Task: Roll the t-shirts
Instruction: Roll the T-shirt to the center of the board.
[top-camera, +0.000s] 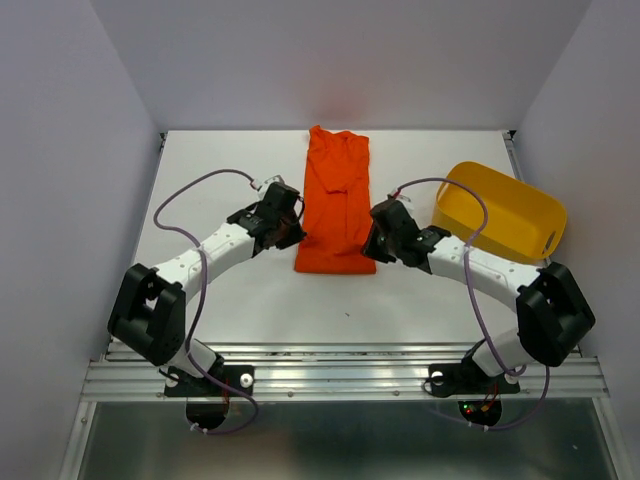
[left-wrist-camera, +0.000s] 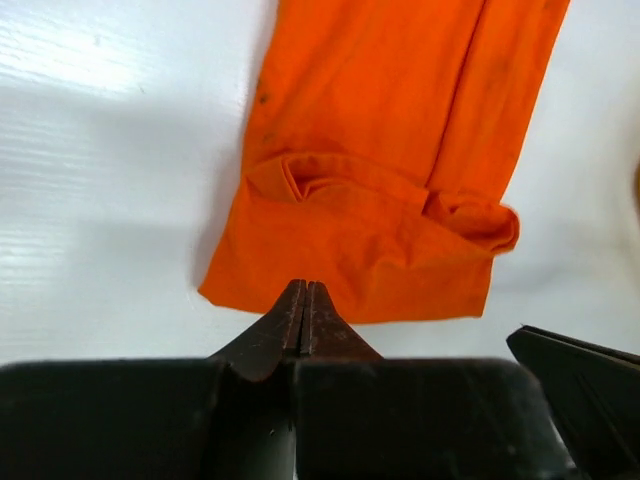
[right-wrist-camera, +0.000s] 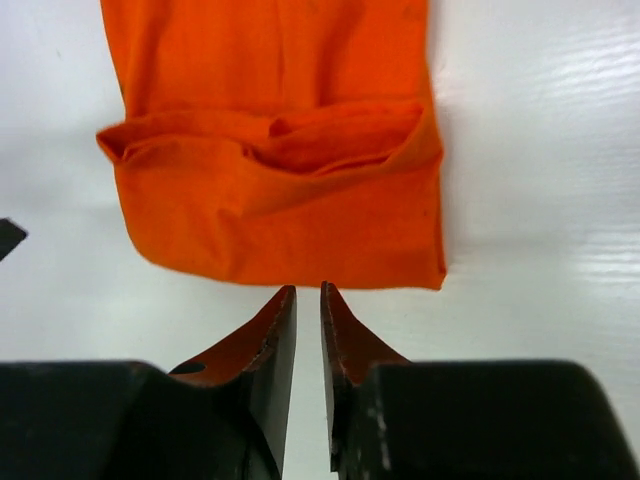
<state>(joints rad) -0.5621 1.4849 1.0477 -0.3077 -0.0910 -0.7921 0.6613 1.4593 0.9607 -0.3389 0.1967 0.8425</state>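
Observation:
The orange-red t-shirt (top-camera: 335, 200) lies on the white table as a long narrow strip running away from me. Its near end is turned over into a loose fold (left-wrist-camera: 380, 200) (right-wrist-camera: 270, 140). My left gripper (top-camera: 290, 230) sits at the near left corner of the strip. Its jaws (left-wrist-camera: 305, 287) are pressed together with no cloth between them, tips over the near hem. My right gripper (top-camera: 378, 243) is at the near right corner. Its jaws (right-wrist-camera: 308, 290) stand slightly apart just short of the hem, with bare table showing through the gap.
A yellow plastic tub (top-camera: 500, 215) stands at the right, just beyond my right arm. White walls close in the table at the back and both sides. A metal rail (top-camera: 340, 375) runs along the near edge by the arm bases.

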